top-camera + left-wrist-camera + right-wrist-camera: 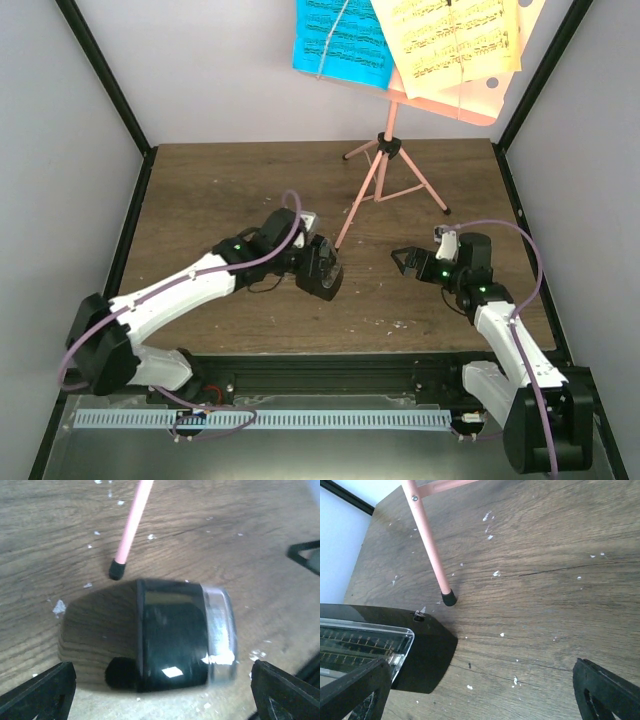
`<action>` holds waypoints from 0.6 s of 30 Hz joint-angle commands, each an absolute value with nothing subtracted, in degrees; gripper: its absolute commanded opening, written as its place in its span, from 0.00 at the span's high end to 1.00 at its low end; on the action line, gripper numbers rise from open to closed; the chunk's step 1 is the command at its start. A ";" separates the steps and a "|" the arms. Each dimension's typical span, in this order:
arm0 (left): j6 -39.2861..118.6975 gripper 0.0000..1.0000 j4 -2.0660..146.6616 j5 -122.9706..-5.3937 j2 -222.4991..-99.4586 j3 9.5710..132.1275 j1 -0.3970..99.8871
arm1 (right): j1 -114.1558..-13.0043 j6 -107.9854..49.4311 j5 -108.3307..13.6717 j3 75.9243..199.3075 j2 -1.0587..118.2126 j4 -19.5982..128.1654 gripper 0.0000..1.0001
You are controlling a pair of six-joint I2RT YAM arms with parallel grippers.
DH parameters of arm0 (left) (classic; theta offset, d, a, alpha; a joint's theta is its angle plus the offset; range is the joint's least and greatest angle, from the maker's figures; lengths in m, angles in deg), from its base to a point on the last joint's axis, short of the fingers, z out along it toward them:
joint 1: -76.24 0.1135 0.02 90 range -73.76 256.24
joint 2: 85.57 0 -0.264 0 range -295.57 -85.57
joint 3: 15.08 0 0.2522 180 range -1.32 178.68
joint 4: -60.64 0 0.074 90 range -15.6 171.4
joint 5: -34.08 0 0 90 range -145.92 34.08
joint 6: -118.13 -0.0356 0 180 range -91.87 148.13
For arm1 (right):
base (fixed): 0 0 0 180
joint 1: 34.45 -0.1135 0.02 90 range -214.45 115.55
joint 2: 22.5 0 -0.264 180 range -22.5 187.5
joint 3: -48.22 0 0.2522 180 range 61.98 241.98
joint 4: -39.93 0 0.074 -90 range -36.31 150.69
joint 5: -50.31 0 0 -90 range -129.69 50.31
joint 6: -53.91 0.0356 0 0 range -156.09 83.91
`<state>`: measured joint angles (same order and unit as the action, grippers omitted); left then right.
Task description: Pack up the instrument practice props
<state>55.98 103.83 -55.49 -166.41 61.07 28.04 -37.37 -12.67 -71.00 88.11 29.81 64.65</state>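
Metronome upright between left gripper wide-apart jaws, untouched — right gripper apart, empty. Prob. pickup step; nxt close squarely, clear of stand leg.

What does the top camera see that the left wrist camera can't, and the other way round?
Only the top view shows the blue page and yellow pages high on the music stand. Only the left wrist view shows the wood grain mirrored in the shiny side of the metronome. Both show that black metronome standing on the table next to a pink stand leg.
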 commanded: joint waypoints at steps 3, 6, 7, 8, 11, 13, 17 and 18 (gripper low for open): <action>51.30 0.03 93.41 -74.65 -158.90 52.59 34.81 | -37.17 -12.70 -75.11 87.35 28.91 63.18 0.00; 48.21 0.03 91.66 -74.97 -158.08 50.29 36.56 | -37.18 -12.52 -76.30 86.88 28.85 62.93 0.00; 47.71 0.03 90.29 -76.13 -157.90 49.49 37.18 | -37.18 -12.52 -76.62 86.75 28.83 62.87 0.00; 47.43 0.03 88.68 -77.62 -157.78 48.65 37.80 | -37.18 -12.43 -76.80 86.70 28.87 62.76 0.00; 47.46 0.03 82.48 -82.42 -157.82 46.34 39.78 | -37.17 -12.31 -77.53 86.60 28.91 62.23 0.00; 47.35 0.03 79.04 -85.11 -157.87 45.04 40.71 | -37.20 -11.98 -77.93 86.61 28.96 61.85 0.00; 47.10 0.03 73.85 -89.75 -157.85 42.47 41.02 | -37.17 -11.69 -78.53 86.51 29.08 61.34 0.00; 46.78 0.03 73.08 -91.06 -158.09 41.86 41.00 | -37.09 -11.82 -78.54 86.50 29.15 61.27 0.00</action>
